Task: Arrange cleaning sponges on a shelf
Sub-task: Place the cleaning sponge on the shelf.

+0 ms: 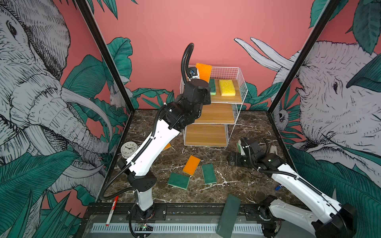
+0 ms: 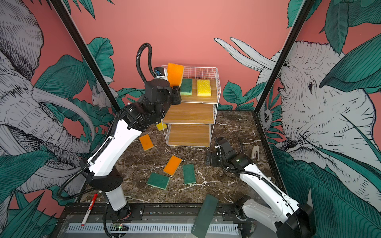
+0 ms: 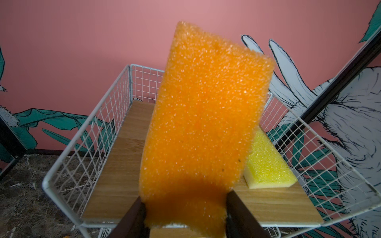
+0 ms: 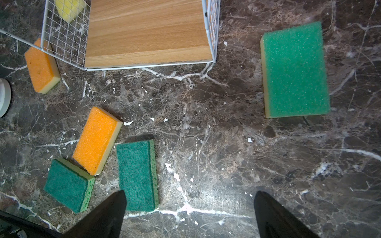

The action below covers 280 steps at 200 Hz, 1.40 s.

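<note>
With left gripper (image 3: 185, 216) pinches held orange sponge (image 3: 202, 115) at its lower end between both fingers (image 3: 134, 216), holds it upright above left end of top board of shelf (image 1: 224, 72). Shows white clock (image 1: 128, 148) and red marker (image 1: 112, 210) far left. Has second orange sponge (image 2: 146, 142) flat on table (image 1: 237, 185) beside left arm, loose yellow sponge (image 2: 160, 126) just beside shelf's left side. Puts cluster mid-table: front green sponge (image 1: 178, 180), middle orange sponge (image 1: 191, 164) touching it at a corner, long green sponge (image 1: 208, 173) just right. Carries on top board shelved green sponge (image 2: 186, 86), then shelved yellow sponge (image 2: 203, 87), apart, both flat. Shows dark slab (image 1: 227, 214) across front edge. Spreads right gripper (image 4: 189, 214) wide, holding nothing, low over table right of shelf, light green sponge (image 4: 294, 70) near.
</note>
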Tool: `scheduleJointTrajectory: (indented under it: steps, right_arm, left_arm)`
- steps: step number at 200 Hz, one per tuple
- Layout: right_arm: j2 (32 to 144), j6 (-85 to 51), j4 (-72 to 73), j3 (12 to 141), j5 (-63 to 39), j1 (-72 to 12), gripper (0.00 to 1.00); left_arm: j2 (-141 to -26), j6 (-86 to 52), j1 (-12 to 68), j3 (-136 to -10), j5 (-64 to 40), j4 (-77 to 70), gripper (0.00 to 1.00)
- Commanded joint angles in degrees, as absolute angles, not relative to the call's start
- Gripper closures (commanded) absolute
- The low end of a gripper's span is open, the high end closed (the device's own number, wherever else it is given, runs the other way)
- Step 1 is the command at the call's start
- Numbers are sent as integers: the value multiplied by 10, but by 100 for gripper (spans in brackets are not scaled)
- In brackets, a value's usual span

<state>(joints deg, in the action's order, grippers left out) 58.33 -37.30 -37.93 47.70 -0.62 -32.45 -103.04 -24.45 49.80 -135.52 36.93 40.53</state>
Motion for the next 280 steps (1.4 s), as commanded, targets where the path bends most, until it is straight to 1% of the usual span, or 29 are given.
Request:
scheduleJointTrajectory:
  steps: [1, 59, 151, 280]
  right_arm:
    - [576, -372, -364, 472, -13, -321, 1]
    - [571, -374, -357, 468, -25, -321, 1]
    - [565, -379, -344, 467, -38, -321, 1]
    - [563, -381, -338, 470, -54, -321, 1]
  left_arm:
    - [-1001, -263, 500, -1348, 403, 398, 45]
    - [-989, -280, 492, -1328, 429, 418, 44]
    - [-989, -308, 472, -1306, 420, 430, 44]
    - [-1011, -319, 465, -1291, 423, 410, 41]
